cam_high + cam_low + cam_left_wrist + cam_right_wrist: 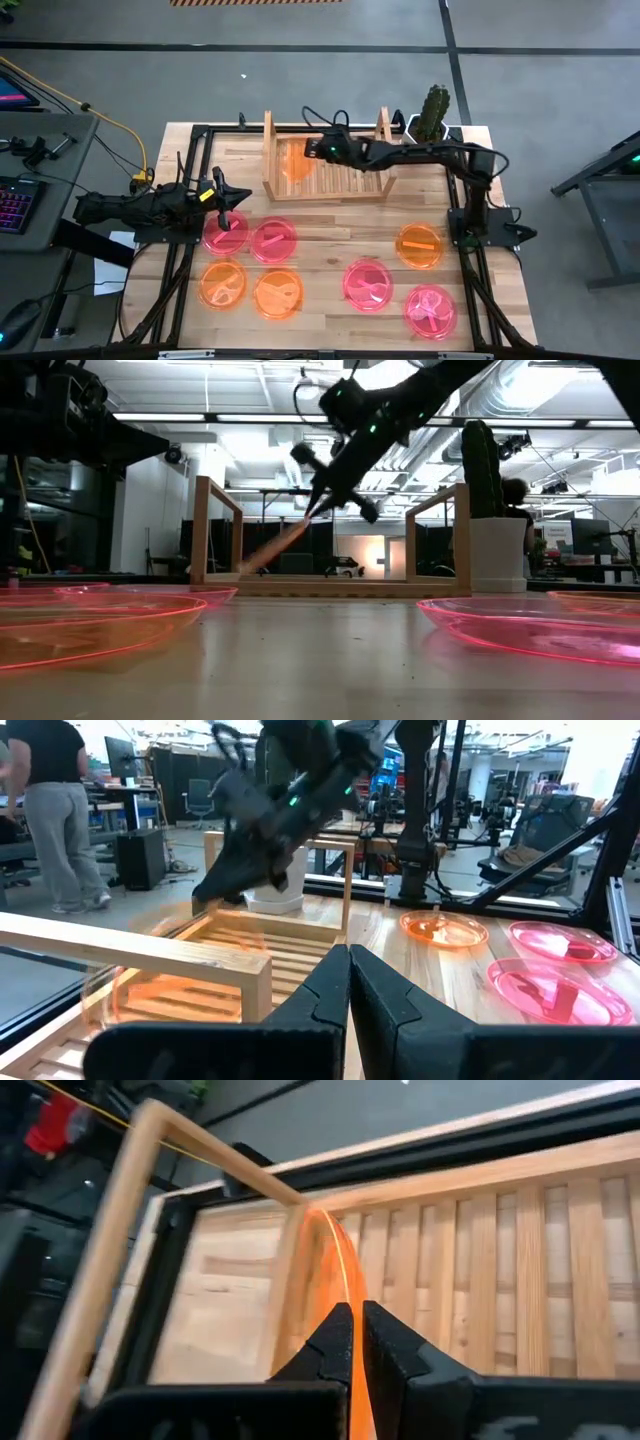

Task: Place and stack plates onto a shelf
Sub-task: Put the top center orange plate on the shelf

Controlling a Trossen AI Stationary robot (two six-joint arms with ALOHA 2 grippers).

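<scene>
My right gripper [316,150] reaches over the left half of the light-wood shelf [350,182] and is shut on a neon orange plate [292,162]. In the low view the plate [275,545] slants down from the gripper [318,505] toward the shelf's slatted base. Whether its lower edge touches the slats, I cannot tell. My left gripper [228,215] is shut and holds nothing. It hovers above a pink plate [222,236] near the table's left edge. Several more pink and orange plates lie flat on the table. My right gripper pinches the orange plate's rim [342,1280] between its two fingers, coming from the table's right side and slanting down. The plate stands tilted on edge and hangs below and beyond the fingers over the shelf's slats [500,1280].
A cactus in a white pot [432,115] stands by the shelf's right side board. Plates lie in two groups: pink [273,240] and orange [279,293] at left, orange [420,245] and pink [368,283] at right. A person stands in the room beyond the table [50,810].
</scene>
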